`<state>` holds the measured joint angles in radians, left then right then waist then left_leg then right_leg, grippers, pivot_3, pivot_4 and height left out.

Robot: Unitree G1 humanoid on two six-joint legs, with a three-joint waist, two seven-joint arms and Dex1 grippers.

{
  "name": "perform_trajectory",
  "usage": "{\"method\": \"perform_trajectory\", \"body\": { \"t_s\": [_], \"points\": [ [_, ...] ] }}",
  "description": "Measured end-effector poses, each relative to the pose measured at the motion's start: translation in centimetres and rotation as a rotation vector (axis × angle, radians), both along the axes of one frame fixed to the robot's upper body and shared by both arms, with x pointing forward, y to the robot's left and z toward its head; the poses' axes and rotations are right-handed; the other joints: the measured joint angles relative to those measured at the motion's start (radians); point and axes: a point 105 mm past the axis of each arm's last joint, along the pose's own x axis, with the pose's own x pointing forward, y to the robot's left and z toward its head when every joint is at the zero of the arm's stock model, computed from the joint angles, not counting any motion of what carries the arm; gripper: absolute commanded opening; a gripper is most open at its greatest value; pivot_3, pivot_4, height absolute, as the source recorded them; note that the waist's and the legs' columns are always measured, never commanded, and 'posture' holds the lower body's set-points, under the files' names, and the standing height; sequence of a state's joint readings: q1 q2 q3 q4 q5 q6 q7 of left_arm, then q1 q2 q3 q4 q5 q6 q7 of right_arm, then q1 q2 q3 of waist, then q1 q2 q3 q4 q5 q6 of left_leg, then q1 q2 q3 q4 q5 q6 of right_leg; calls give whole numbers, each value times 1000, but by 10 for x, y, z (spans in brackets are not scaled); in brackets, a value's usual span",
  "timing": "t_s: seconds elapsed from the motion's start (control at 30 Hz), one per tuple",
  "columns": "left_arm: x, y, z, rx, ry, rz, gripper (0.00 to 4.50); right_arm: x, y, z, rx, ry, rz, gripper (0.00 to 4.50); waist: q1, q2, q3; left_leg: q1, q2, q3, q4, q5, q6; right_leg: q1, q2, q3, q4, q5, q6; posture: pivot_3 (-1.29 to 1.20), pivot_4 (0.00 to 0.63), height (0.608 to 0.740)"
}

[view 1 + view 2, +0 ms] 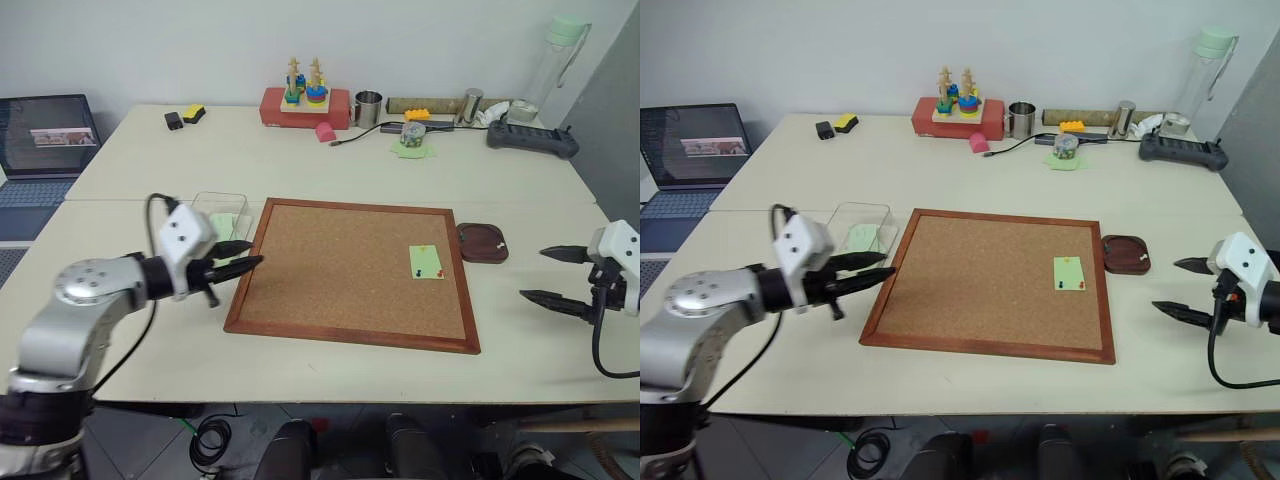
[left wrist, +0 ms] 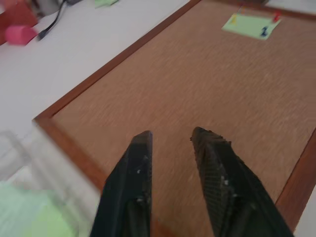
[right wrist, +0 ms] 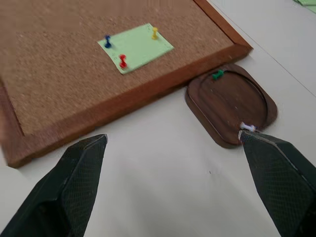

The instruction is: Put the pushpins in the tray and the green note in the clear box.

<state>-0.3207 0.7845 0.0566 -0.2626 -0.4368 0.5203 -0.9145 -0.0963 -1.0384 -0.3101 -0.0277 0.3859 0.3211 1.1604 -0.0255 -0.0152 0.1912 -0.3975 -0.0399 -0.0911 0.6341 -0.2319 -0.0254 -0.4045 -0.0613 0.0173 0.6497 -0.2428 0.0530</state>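
Clear box [image 1: 862, 232] on the table [image 1: 330, 170] just off the corkboard's [image 1: 350, 270] left edge: thin transparent plastic, probably light and apt to slide if nudged; a pale green sheet already lies in it. Left hand [image 1: 240, 257] hovers over the corkboard's left frame beside that box, fingers drawn close with a narrow gap, holding nothing. On the corkboard's right part, green note [image 3: 135, 47]: small, pale, thin paper, likely limp and near weightless; best lifted by a free edge once unpinned. Three pushpins [image 3: 123, 61] stand in it, yellow, blue, red; tiny, hard, slick heads, so pinch each at the head and pull straight out. Tray [image 3: 231, 102] touches the corkboard's right frame: dark wood, shallow, rigid, a green pin and a white one inside. Right hand [image 1: 556, 275] is right of the corkboard near the tray, fingers spread wide, empty.
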Motion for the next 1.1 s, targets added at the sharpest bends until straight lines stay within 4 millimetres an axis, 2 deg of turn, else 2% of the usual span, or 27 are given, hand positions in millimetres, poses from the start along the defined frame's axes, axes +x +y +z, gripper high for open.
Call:
{"method": "perform_trajectory", "body": {
  "t_s": [0.03,0.1,0.27,0.43,0.57,0.63,0.77,0.87,1.1],
  "points": [
    [2,-12,-1,-19,5,-36,353,-1,5,0,20,-1,6,4500,0,0,0,0,0,0,1,0,0,0,0,0,0,0,0,0,150,740],
    [4,-23,-5,-31,21,-76,52,-2,13,2,43,-7,21,4500,-5,0,0,0,0,0,1,0,0,0,0,1,0,0,0,0,150,740],
    [17,-50,-7,-165,26,-125,52,-1,38,11,130,-51,30,4500,-2,0,0,-1,0,-2,6,0,0,0,1,0,3,1,0,0,150,740],
    [34,-60,-19,-200,32,-118,52,7,71,18,233,-68,69,4500,0,0,0,-1,-1,-2,12,0,0,1,1,0,8,1,1,0,150,740],
    [51,-79,-44,-199,36,-109,52,21,89,14,266,-63,80,4500,3,-1,-1,-1,-1,-2,13,1,1,1,1,0,8,3,3,0,150,740],
    [60,-84,-57,-203,41,-76,52,34,91,12,288,-76,34,4500,3,-1,-1,-1,-1,-2,13,1,1,0,1,0,8,4,1,0,150,740],
    [70,-85,-70,-195,29,-41,52,54,92,0,315,-67,-56,4500,1,-1,-1,-1,-1,-2,12,1,1,0,1,1,9,4,1,0,150,740],
    [72,-86,-83,-174,35,-28,52,69,96,-13,308,-55,-117,4500,-4,-1,-1,-1,-1,-3,11,1,1,-1,2,1,10,4,1,0,150,740],
    [72,-87,-85,-181,11,-29,52,98,111,-30,293,-82,-192,4500,-4,-1,-2,0,-1,-3,12,1,1,-1,2,1,12,4,1,0,150,740]
  ]
}}
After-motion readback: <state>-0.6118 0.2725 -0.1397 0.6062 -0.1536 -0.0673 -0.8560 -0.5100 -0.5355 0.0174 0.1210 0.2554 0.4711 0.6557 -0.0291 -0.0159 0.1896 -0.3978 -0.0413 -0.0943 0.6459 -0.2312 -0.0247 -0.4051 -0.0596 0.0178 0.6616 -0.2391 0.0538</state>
